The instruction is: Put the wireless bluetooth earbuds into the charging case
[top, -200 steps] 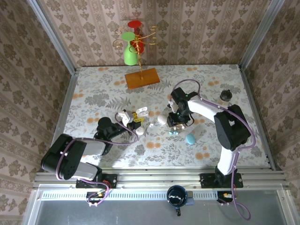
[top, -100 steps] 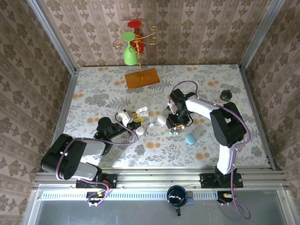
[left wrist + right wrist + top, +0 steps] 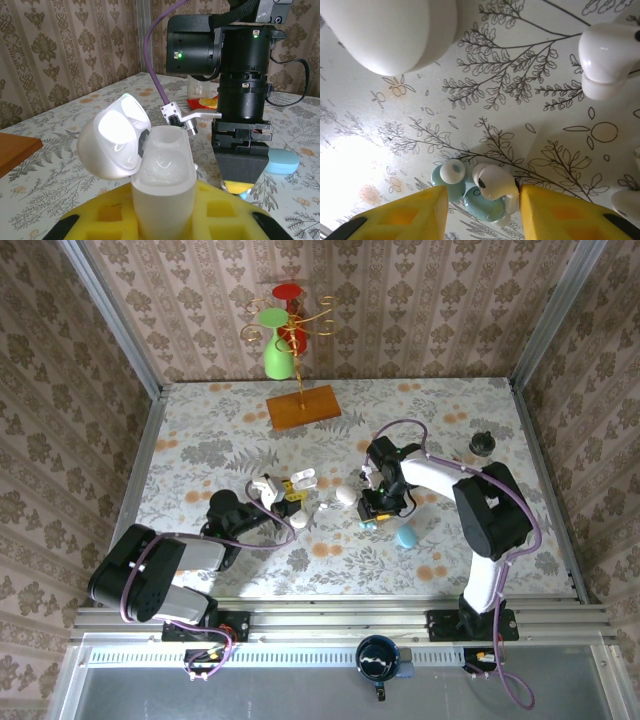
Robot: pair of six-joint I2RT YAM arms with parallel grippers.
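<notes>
- The left hand is closed on the open case. It holds the case upright with the lid tipped back and the well facing up.
- The right hand hangs low over the bench, just right of the open case. Its jaws are part-open.
- The yellow pads stand either side of a tight cluster: one white bud lying against the blue buds. All of them lie on the bench and nothing is gripped yet.
- The step in hand looks like pinching a single bud out of that cluster.
- To do it well, centre on the white bud, which seems to match the white case. As the pads stand, closing would likely trap a blue bud too.
- Shift slightly toward the white bud, or nudge the buds apart first.
- Close gently, since these glossy, rounded buds may squirt out sideways.
- Grip across the body and leave the stem free, so it can drop into the well.
- Lift straight up, clear of the shut case and the blue case, before crossing over.
- A second white bud lies apart from the cluster and looks like an easier pick.
</notes>
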